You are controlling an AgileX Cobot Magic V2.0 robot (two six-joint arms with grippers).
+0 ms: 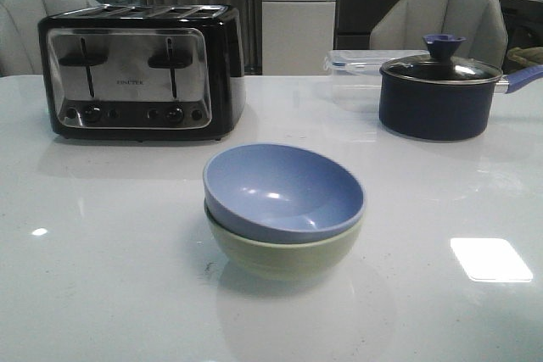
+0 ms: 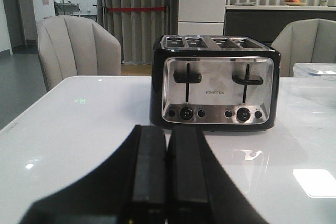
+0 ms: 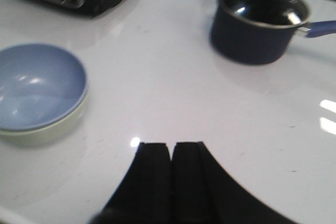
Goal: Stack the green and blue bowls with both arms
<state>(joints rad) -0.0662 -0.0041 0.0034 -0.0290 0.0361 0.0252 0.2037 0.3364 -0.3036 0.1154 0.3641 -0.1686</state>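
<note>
The periwinkle blue bowl [image 1: 284, 191] sits nested, slightly tilted, inside the pale green bowl [image 1: 284, 253] at the middle of the white table. The stack also shows in the right wrist view, blue bowl [image 3: 37, 85] in green bowl [image 3: 50, 132]. Neither arm shows in the front view. My left gripper [image 2: 168, 135] is shut and empty above the table, facing the toaster; the bowls are out of its view. My right gripper [image 3: 171, 148] is shut and empty above bare table, apart from the bowls.
A black and steel toaster [image 1: 140, 69] stands at the back left. A dark navy lidded pot [image 1: 441, 91] with a blue handle stands at the back right, a clear plastic container [image 1: 356, 65] behind it. Grey chairs stand beyond the table's far edge.
</note>
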